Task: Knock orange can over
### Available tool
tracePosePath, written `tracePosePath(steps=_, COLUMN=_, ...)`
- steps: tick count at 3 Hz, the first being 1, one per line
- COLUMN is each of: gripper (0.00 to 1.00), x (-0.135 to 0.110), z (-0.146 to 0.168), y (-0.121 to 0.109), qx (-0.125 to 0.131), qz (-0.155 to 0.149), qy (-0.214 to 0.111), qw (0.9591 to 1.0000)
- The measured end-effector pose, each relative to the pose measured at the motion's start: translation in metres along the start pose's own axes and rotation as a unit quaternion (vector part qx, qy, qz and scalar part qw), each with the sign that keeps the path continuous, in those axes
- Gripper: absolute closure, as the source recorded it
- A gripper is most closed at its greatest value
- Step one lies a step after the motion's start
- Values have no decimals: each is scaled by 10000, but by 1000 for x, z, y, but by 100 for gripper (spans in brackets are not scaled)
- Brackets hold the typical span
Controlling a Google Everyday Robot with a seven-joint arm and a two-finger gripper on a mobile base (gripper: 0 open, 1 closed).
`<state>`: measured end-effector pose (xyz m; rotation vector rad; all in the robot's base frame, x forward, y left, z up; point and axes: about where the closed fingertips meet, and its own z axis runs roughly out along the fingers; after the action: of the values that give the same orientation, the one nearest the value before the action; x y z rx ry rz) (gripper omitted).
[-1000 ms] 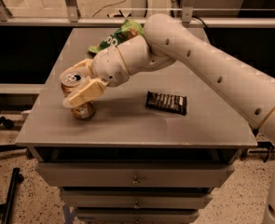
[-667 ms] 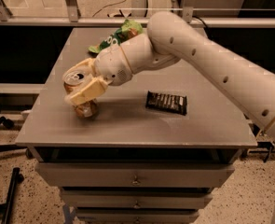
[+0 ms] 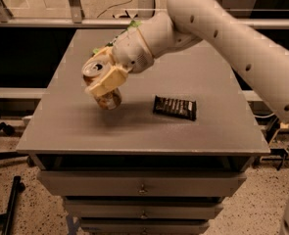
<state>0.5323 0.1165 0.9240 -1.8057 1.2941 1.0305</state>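
Note:
The orange can [image 3: 109, 101] is tilted over the left part of the grey table [image 3: 85, 131], its silver top with the pull tab facing up and left. Its lower end is at or just above the tabletop. My gripper [image 3: 97, 74] is shut on the can, with one cream finger [image 3: 107, 81] across its front and the other behind its top. The white arm reaches in from the upper right.
A flat dark candy bar [image 3: 174, 107] lies right of the can, near the table's middle. A green snack bag [image 3: 132, 24] shows only as a sliver behind the wrist at the back. Drawers sit below the table's front edge. A railing runs behind.
The gripper and can have shifted a little right and toward the table's middle. The can is tilted further, its top turned more toward the camera.

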Motion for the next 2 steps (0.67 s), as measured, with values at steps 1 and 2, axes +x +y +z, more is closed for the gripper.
tracePosePath(steps=1, gripper=100, x=10, z=-16, y=-9, qx=-144, qz=31, qy=711, qw=9974)
tracePosePath(steps=2, gripper=100, x=24, z=-18, y=-19, qx=-389, qz=55, qy=1621, qw=9860)
